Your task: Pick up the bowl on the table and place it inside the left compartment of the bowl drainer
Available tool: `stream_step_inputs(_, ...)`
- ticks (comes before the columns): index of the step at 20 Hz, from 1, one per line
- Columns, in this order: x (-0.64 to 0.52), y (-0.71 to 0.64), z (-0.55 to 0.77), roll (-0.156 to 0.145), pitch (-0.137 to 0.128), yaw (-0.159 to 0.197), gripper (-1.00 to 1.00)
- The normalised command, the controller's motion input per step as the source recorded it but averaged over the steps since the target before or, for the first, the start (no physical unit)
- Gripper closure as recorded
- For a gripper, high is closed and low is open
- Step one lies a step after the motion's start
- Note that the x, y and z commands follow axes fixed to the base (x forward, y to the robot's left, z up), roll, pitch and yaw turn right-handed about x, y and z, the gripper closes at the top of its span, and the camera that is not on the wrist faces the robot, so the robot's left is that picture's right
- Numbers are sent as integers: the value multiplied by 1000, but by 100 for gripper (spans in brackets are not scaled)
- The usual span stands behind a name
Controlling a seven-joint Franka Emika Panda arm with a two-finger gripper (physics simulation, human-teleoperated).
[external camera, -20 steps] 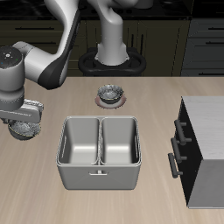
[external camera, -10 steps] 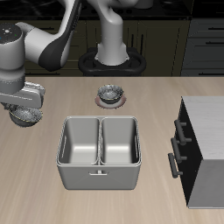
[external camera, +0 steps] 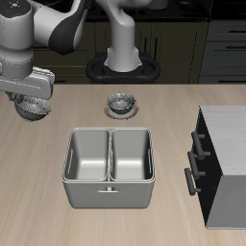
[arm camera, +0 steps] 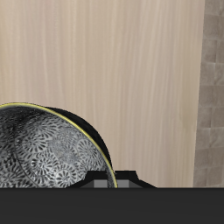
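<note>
The wooden table (external camera: 38, 207) is stretching wide beneath the robot arm (external camera: 43, 34), whose grey upper links are reaching out from a base standing well behind and to the side of the pincer. A dark cabinet (external camera: 223, 163) with a grey top is sitting at the far side of the table from the pincer, well apart from it, its handles facing the middle of the table. The bowl drainer (external camera: 109, 168), a grey metal tub with two square basins side by side, is lying below the pincer and nearer the table's front edge, between the pincer and the cabinet; both basins are showing bare metal floors, and a small handle is visible on the front wall.

The pincer (external camera: 32, 104) is hanging above the table, off to the side of the drainer and a little farther back than it. The bowl (external camera: 32, 109) is sitting raised off the table in the pincer's grip, just under the wrist block. In the wrist view the bowl (arm camera: 48, 149) is filling the space right against the pincer, its mottled silver inside and thin yellowish rim clearly showing, with the fingers closed on its rim, though the fingertips themselves are mostly hidden.

A second, similar bowl (external camera: 121, 102) is resting on a pinkish saucer (external camera: 122, 112) farther back than the drainer, well apart from the pincer.
</note>
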Motion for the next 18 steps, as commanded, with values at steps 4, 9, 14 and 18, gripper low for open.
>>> stream_step_inputs(4,-187,140,590,-20,-58,-14,100)
stream_step_inputs(9,-174,40,456,-55,-46,-25,100)
stream_step_inputs(14,-62,207,228,7,-33,26,100)
stream_step_inputs(18,-76,167,213,-2,-24,-4,100)
